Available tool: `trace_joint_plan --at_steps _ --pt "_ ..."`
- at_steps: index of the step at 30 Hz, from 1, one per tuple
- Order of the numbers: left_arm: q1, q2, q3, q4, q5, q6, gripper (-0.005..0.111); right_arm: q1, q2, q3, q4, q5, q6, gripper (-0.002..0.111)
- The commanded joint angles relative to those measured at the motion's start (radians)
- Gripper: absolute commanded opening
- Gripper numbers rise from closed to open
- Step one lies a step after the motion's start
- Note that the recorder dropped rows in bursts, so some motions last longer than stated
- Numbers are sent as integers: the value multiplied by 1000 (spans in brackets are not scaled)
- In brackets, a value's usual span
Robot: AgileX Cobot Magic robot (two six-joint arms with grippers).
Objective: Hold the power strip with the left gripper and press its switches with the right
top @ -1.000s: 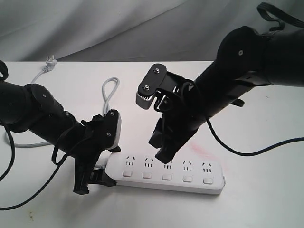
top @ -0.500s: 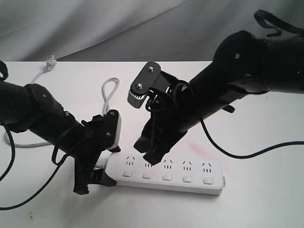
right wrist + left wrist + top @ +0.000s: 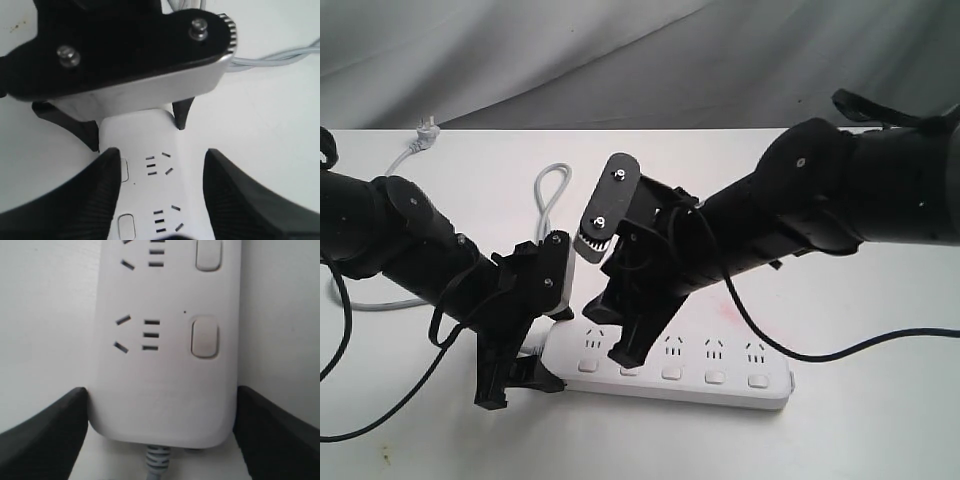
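The long white plastic power strip (image 3: 720, 378) lies at lower centre on the matte white tabletop (image 3: 880, 420). Its thin grey cord (image 3: 552, 190) loops away behind. My black left gripper (image 3: 535, 335) clamps the strip's rounded cord end across its width. The glossy black right gripper (image 3: 615, 285) hangs partly open, gripping nothing. Its lower finger partly hides the row of square switches (image 3: 715, 377), but it touches none.

The long white plastic power strip (image 3: 165, 400) and its square white buttons (image 3: 205, 336) look smooth, faintly shiny. The thick black right arm (image 3: 880, 190) is glossy; the white tabletop (image 3: 880, 430) is smooth and matt.
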State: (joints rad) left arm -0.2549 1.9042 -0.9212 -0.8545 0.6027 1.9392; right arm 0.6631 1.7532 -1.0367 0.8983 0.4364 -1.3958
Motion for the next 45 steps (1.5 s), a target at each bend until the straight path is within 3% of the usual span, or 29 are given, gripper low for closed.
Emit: trace_joint_plan --at_steps 1,26,45 --pt "-5 6 -4 2 1 6 67 24 45 5 132 -10 -112 48" --pt "-5 6 -4 2 0 6 67 29 127 5 193 -44 -370 48" --pt "-5 6 -4 2 0 6 67 60 163 5 283 -137 -437 48"
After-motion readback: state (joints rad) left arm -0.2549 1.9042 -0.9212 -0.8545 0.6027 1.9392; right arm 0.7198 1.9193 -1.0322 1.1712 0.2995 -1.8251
